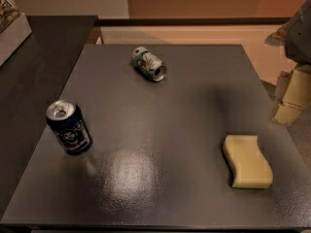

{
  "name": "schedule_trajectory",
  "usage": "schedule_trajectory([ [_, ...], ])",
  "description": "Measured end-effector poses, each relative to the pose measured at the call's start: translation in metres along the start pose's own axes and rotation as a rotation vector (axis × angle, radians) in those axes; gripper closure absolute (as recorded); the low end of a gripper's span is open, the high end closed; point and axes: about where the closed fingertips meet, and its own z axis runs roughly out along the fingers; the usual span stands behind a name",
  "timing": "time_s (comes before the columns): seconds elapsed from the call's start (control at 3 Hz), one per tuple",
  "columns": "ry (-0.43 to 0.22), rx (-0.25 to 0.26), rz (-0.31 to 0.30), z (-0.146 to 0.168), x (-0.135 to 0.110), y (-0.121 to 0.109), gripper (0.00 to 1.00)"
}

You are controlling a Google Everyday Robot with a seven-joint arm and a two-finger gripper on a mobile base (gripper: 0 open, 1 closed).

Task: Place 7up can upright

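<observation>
The 7up can point(148, 63) lies on its side at the far middle of the dark grey table point(160, 130), its silver end turned toward the front right. Its body is pale silver-white and green with small red marks. My gripper point(290, 97) hangs at the right edge of the view, beyond the table's right edge, well to the right of the can and holding nothing that I can see. The arm above it is partly cut off by the view's edge.
A dark blue can with a white emblem point(68, 126) stands upright near the table's left edge. A yellow sponge point(247, 160) lies at the front right. A dark counter point(39, 57) with a pale box point(12, 25) adjoins on the left.
</observation>
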Motion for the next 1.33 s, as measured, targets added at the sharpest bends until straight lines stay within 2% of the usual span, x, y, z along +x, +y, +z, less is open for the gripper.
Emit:
schedule_trajectory([
  [0.33,0.0,0.0,0.0,0.0,0.0,0.0,0.0],
  [0.67,-0.036,0.007,-0.061,-0.001,-0.014,-0.004,0.0],
  [1.0,-0.118,0.01,-0.177,0.005,-0.041,-0.012,0.0],
  [1.33,-0.21,0.02,-0.338,0.014,-0.078,-0.022,0.0],
])
